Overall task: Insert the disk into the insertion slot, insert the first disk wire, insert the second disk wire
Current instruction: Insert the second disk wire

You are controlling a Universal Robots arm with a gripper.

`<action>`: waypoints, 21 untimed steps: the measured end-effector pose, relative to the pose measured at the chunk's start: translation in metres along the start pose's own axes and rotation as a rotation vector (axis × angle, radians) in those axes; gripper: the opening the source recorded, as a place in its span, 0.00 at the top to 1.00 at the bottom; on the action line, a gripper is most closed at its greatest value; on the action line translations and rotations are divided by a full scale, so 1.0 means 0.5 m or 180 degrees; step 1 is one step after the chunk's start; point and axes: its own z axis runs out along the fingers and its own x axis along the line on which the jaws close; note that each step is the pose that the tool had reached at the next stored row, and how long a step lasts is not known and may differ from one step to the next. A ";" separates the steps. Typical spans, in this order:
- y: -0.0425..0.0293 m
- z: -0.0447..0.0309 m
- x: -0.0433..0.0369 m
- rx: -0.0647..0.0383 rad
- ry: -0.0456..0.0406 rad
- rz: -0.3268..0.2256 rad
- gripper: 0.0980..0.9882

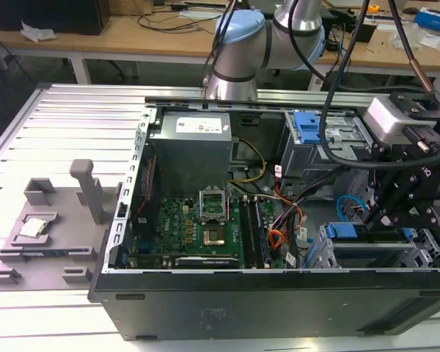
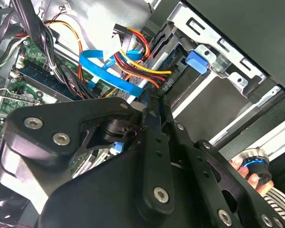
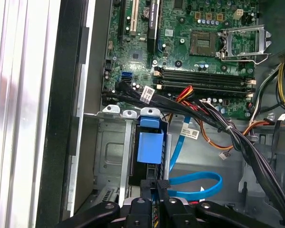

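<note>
Gripper (image 3: 159, 190) down at slot (image 3: 109, 156) mouth, fingers pressed together on something small at disk's (image 3: 149, 147) rear edge (likely wire connector; can't confirm). Disk already seated in slot, blue carrier showing. Light-blue wire (image 3: 199, 185) loops just beside, loose on case floor. Judgement: keep connector square to port, push straight, avoid snagging orange-red bundle (image 2: 137, 61).

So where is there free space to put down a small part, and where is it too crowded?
Free: the ribbed aluminium table between the grey fixture tray and the computer case. Crowded: the corner around the gripper, with the light-blue cable, orange, red and black wires and drive cage.
</note>
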 end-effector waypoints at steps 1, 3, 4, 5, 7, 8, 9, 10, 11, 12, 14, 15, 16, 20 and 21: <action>0.000 0.000 0.000 0.0000 -0.0001 0.0000 0.92; 0.000 0.000 0.000 0.0000 0.0001 0.0000 0.85; 0.000 -0.002 0.000 0.0000 0.0001 0.0000 0.85; 0.001 -0.007 0.001 0.0000 -0.0002 0.0000 0.85; 0.003 -0.041 0.001 0.0000 0.0001 0.0000 0.85; 0.004 -0.051 0.001 0.0000 0.0002 0.0000 0.85; 0.004 -0.062 0.001 0.0000 0.0002 0.0000 0.85; 0.005 -0.073 0.001 0.0000 0.0001 0.0000 0.86; 0.006 -0.082 0.001 0.0000 0.0002 0.0000 0.93; 0.006 -0.089 0.002 0.0000 0.0002 0.0000 0.99; 0.008 -0.118 0.002 0.0000 0.0002 0.0000 0.99; 0.009 -0.125 0.003 0.0000 0.0002 0.0000 0.99; 0.009 -0.126 0.003 0.0000 0.0001 0.0000 0.99; 0.009 -0.127 0.003 0.0000 0.0002 0.0000 0.99; 0.009 -0.127 0.003 0.0000 0.0002 0.0000 0.99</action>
